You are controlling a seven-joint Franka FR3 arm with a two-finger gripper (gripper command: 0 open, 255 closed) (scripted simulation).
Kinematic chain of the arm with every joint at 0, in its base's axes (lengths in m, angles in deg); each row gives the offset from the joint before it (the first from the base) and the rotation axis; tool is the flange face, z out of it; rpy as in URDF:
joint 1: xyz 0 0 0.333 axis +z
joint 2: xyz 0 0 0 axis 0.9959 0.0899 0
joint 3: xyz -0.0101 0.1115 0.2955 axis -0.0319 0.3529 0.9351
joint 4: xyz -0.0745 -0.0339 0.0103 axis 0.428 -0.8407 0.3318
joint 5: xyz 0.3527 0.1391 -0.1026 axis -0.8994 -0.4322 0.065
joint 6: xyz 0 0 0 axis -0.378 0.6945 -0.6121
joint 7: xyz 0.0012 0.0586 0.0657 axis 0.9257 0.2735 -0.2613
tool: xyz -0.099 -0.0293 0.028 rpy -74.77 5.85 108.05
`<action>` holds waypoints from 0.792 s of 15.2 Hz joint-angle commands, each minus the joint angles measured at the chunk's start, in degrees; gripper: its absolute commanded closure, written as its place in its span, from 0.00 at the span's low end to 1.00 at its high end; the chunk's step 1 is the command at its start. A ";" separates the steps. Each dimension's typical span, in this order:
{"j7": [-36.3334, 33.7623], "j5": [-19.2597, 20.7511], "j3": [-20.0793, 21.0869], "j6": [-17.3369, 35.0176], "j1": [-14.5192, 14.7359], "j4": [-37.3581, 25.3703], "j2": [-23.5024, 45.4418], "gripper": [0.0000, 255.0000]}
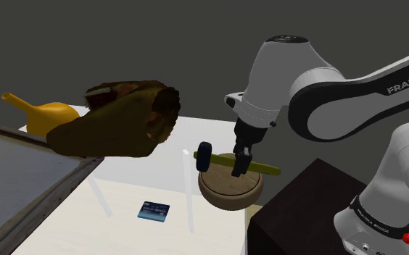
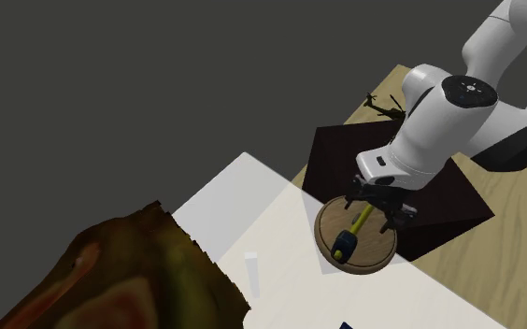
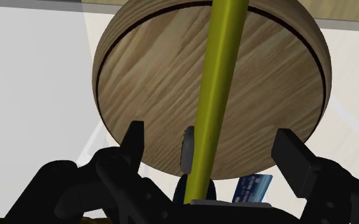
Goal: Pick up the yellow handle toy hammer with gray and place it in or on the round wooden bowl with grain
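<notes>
1. The gripper has its two black fingers set wide apart; neither touches anything. In the shoulder view the gripper points down over the bowl.
2. Between the parted fingers, clear of both, runs the yellow handle of the toy hammer. Nothing is clasping it.
3. The toy hammer lies across the top of the round wooden bowl, its dark head just past the rim on the shoulder view's left, and the handle's end poking out over the opposite rim. Whether it rests on the wood or sits just above it, I cannot tell.
4. The bowl shows clear grain on a flat inner face ringed by a dark line. A small gray thing shows beside the handle of the hammer lying across it.
5. The bowl stands at the corner of the white table nearest the dark stand.
6. A small blue card lies flat on the table, near the bowl.
7. Farther off are a large mottled brown object and a yellow spouted vessel.
</notes>
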 commanded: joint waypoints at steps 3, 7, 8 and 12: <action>0.30 -0.14 -0.91 -4.74 0.32 -1.62 -3.14 0.00; 0.45 -0.09 -1.69 -8.87 0.51 -3.33 -5.55 0.00; 0.45 -0.09 -1.69 -8.87 0.51 -3.34 -5.55 0.00; 0.45 -0.09 -1.69 -8.87 0.51 -3.34 -5.54 0.00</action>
